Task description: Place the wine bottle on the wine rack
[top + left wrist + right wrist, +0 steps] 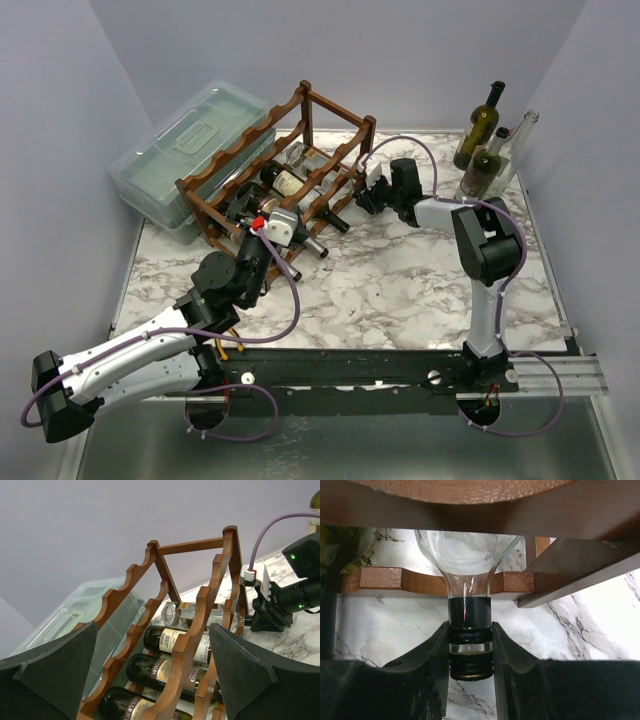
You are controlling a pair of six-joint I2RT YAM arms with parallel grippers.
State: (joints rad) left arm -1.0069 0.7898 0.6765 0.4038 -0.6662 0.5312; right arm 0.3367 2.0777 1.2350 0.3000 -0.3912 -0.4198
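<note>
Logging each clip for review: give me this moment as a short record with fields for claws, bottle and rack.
right claw: shut on neck of clear bottle
clear bottle: lying in wine rack, neck sticking out
left claw: open, empty, facing the rack
other rack contents: three dark bottles
plastic box: behind rack

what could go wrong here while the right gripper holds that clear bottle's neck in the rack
1. The right gripper is shut only on the neck of the clear bottle, which is smooth glass. The bottle may slip, or drag back out of the wine rack when the arm retreats.
2. The left gripper hangs open right at the rack's end and might bump it, jostling the dark bottles already stored.
</note>
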